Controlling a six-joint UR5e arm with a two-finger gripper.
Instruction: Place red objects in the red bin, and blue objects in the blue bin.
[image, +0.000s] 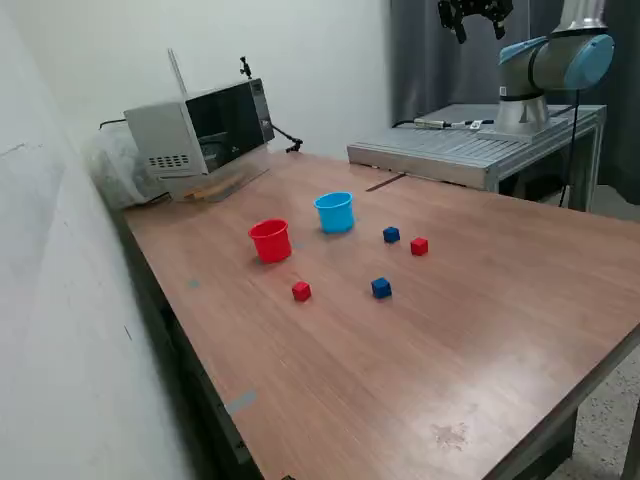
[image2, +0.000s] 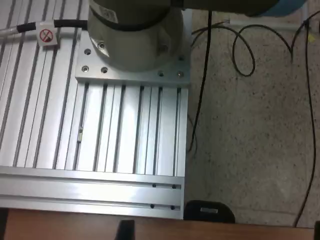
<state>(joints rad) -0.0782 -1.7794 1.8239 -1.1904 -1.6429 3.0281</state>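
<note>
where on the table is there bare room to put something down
The near half of the table, below the red cube and blue cube, is bare, as is the exterior view's right side. Crowded: around the red cup and blue cup.

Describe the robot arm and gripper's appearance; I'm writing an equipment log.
The arm has silver-grey tubular links with light blue joint caps, on a round grey base bolted to ribbed aluminium plate. The black two-finger gripper looks dark and angular. A black cable runs beside the base.

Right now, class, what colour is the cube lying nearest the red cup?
Red: the cube nearest the red cup, clearest in the exterior view.
</note>
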